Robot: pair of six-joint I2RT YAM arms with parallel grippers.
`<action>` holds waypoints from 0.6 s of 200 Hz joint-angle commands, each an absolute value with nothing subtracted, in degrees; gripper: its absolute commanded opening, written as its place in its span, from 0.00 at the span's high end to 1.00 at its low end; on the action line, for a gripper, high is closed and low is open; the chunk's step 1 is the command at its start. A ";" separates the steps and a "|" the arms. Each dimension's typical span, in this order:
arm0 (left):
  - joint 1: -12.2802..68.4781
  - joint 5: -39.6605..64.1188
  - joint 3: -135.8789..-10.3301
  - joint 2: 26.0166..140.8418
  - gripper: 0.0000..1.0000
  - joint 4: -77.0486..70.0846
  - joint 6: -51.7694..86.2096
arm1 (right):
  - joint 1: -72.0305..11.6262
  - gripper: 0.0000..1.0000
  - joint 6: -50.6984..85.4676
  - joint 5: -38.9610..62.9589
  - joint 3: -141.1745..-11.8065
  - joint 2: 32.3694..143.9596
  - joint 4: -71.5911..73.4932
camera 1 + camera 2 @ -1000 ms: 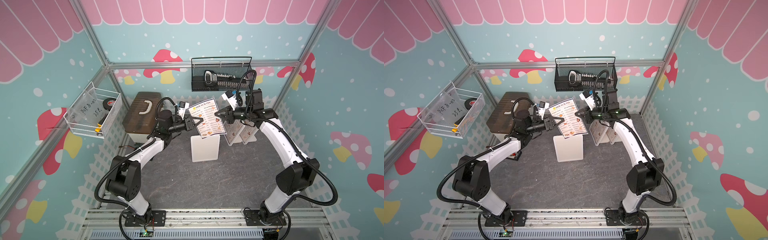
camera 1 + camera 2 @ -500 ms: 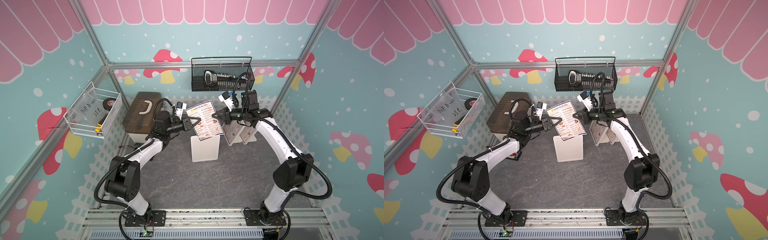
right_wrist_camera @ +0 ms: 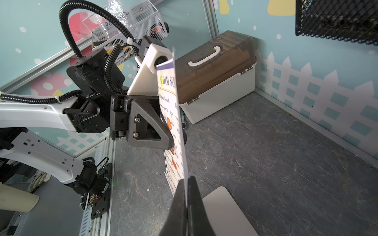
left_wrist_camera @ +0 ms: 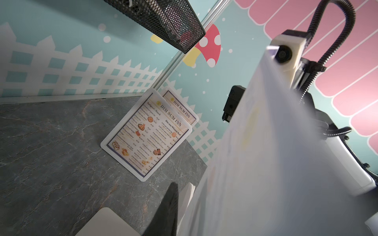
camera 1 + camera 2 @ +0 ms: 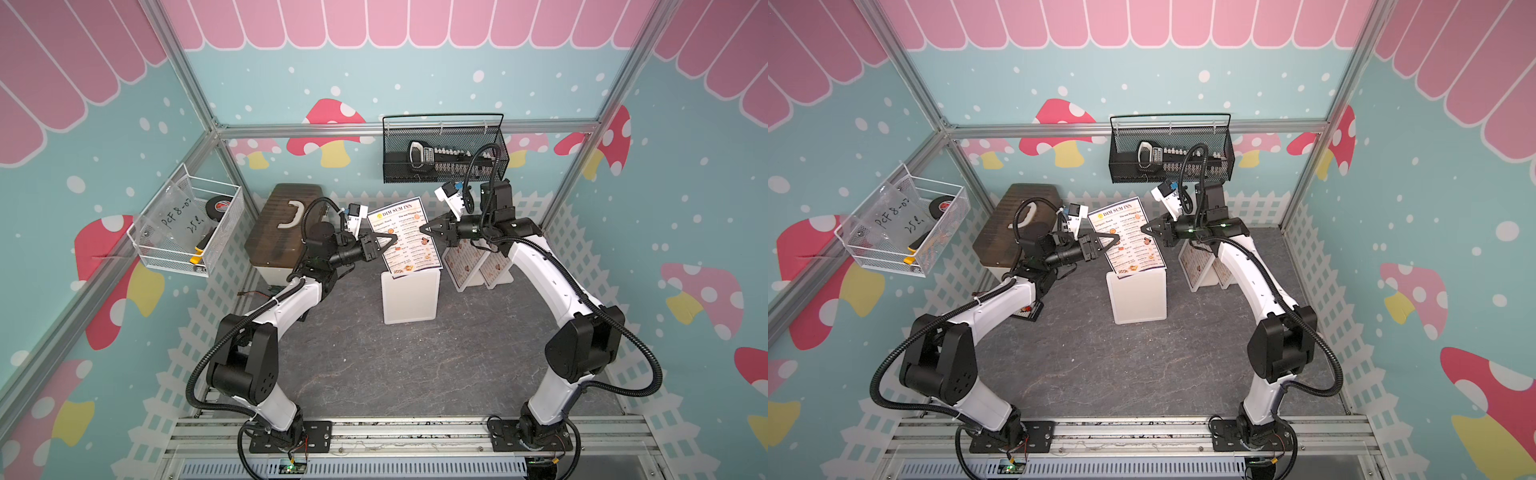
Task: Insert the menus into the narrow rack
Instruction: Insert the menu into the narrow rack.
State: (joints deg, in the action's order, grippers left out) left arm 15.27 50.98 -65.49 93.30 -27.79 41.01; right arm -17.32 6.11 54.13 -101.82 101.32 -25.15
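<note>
In both top views a thin laminated white menu with a dark blue border and a "DIM SUM INN" heading (image 5: 405,239) (image 5: 1128,237) hangs tilted, its lower edge at the top rim of the narrow white plastic rack (image 5: 409,299) (image 5: 1138,299), which stands mid-way across the grey stone-patterned desk (image 5: 374,365). The left end effector (image 5: 390,241) (image 5: 1113,240) is at the menu's left edge and the right end effector (image 5: 424,229) (image 5: 1145,228) at its right edge. Two further menus (image 5: 461,266) stand leaning behind the right arm, near the back wall. A white toolbox with a brown lid (image 5: 282,224) sits at the back left, and a black mesh basket (image 5: 442,149) hangs on the back wall.

In the left wrist view the held menu (image 4: 276,153) is a blurred white sheet close to the lens. Beyond it the two further menus (image 4: 147,134) lean overlapping on the desk (image 4: 51,153) by the corner, below the black mesh basket (image 4: 163,20).

In the right wrist view the right end effector (image 3: 187,196) is clenched on the menu (image 3: 173,114), its black fingers (image 3: 178,210) pinching the sheet's edge just beside the rack's rounded top (image 3: 221,204). The left end effector (image 3: 177,141) has one finger in front of the printed face and one behind; whether they press the sheet or only flank it, I cannot tell. The toolbox (image 3: 214,77) stands behind.
</note>
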 commanded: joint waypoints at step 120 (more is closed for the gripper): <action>13.46 50.21 -63.55 90.20 0.76 -30.67 42.60 | -18.00 1.00 8.80 56.43 -96.52 101.71 -17.18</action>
State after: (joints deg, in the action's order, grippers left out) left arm 14.09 50.74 -64.36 92.14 -28.38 41.85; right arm -17.67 8.47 55.13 -97.82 101.89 -19.66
